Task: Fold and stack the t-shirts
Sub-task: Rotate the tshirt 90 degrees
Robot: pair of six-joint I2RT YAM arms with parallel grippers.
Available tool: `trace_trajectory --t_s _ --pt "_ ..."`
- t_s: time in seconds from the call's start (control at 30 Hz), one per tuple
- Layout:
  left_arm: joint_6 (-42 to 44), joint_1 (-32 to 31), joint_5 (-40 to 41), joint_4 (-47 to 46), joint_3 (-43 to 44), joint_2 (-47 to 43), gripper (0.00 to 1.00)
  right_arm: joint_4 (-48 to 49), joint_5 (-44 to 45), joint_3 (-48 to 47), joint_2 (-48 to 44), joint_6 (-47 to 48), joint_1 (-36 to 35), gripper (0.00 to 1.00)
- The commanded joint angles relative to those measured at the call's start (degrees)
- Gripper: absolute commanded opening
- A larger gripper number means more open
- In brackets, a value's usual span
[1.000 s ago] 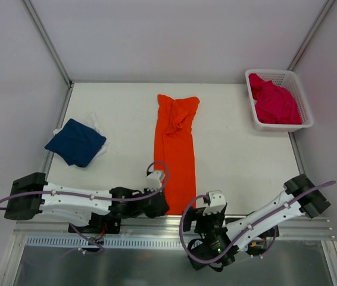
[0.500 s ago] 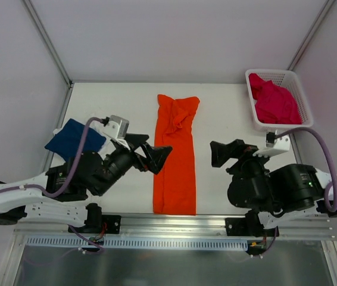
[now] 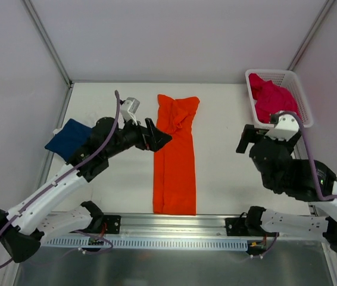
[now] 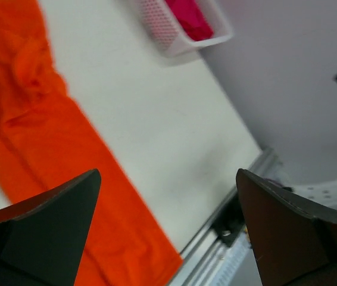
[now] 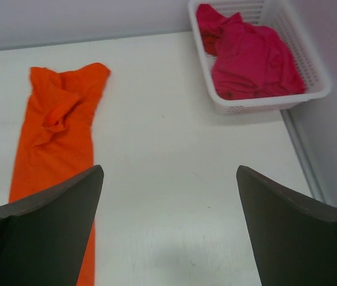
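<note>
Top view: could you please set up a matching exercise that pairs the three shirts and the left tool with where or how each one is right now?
Things:
1. orange shirt
2. navy shirt
3. pink shirt
4. left tool

Places or states:
A. folded, near the left edge of the table
B. open, at the left edge of the long strip of cloth
C. laid out as a long strip mid-table
D. bunched in the basket

Pairs: 1-C, 2-A, 3-D, 4-B
</note>
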State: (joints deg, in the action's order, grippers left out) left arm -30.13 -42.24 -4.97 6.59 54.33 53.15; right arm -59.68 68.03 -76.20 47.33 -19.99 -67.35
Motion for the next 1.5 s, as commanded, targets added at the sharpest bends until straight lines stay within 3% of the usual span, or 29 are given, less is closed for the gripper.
trace_trajectory --t_s 0.0,0.07,0.1,0.13,0.17,0.2,0.23,0.3,0.33,0.4,0.5,0.6,0.63,0.67,0.73,0.77,0.93,1.2,1.47 --pt "-12.1 6.8 -32.7 -19.7 1.7 5.1 0.99 4.2 -12.5 -7.4 10.7 16.6 13.1 0.99" --pt "-18.3 10.5 -37.5 -25.1 1.9 11.2 0.99 3.1 -19.7 -10.6 17.8 17.5 18.0 1.0" --pt "-21.3 11.6 -43.3 -33.8 0.7 13.4 0.99 4.4 -26.7 -11.0 19.6 17.9 24.1 0.99" --pt "-25.0 12.8 -46.0 -39.7 -0.3 15.7 0.99 6.4 -43.6 -10.5 20.9 18.1 27.9 1.0" --pt "-34.4 13.8 -48.4 -46.8 -3.6 21.0 0.99 10.0 -52.8 -6.1 21.7 18.0 31.2 1.0" --pt "-41.1 15.8 -50.5 -65.9 -5.7 24.0 0.99 14.3 -61.4 -2.4 21.5 16.2 37.8 0.99" --pt "-54.1 16.7 -51.4 -76.5 -7.8 27.4 0.99 21.9 -70.7 4.5 21.2 14.4 39.9 0.99" --pt "-64.3 19.3 -51.1 -102.7 -12.3 38.0 0.99 31.8 -79.5 11.0 20.3 10.9 43.3 0.99" --pt "-66.6 19.9 -51.9 -102.9 -14.2 42.0 0.99 35.1 -82.4 18.3 19.6 9.4 44.2 0.99" --pt "-61.7 20.6 -51.3 -102.8 -18.7 42.7 0.99 46.3 -87.3 25.7 16.1 4.1 46.3 0.99" --pt "-52.1 20.7 -48.3 -99.0 -26.5 40.6 0.97 49.1 -85.1 35.4 8.3 1.8 46.7 0.99" --pt "-35.2 20.4 -43.0 -74.2 -30.7 31.0 0.94 47.4 -81.3 41.8 -0.8 0.4 46.8 0.99" --pt "-23.8 18.9 -40.0 -54.3 -30.9 23.0 0.93 46.8 -81.2 43.2 -2.8 -1.4 46.8 0.99" --pt "-18.2 17.3 -30.0 -43.8 -30.0 18.6 0.93 46.5 -81.7 44.8 -4.5 -2.3 46.6 1.0" --pt "-10.5 12.9 -19.8 -29.2 -28.8 11.1 0.93 45.8 -80.6 49.3 -8.9 -4.3 46.5 0.99" --pt "-10.3 10.4 -16.7 -22.6 -29.3 5.4 0.93 45.2 -79.7 50.6 -10.2 -4.7 46.5 0.99" --pt "-11.8 6.7 -5.2 -9.2 -32.5 -2.9 0.94 47.2 -78.3 61.1 -17.0 -10.8 44.9 0.99" --pt "-23.8 -15.6 11.5 -3.2 -37.8 -0.1 0.94 40.7 -61.5 66.0 -25.0 -17.5 31.2 0.99" --pt "-33.9 -25.7 18.6 1.7 -38.4 2.6 0.94 42.1 -49.6 68.9 -21.7 -26.6 15.7 0.98"
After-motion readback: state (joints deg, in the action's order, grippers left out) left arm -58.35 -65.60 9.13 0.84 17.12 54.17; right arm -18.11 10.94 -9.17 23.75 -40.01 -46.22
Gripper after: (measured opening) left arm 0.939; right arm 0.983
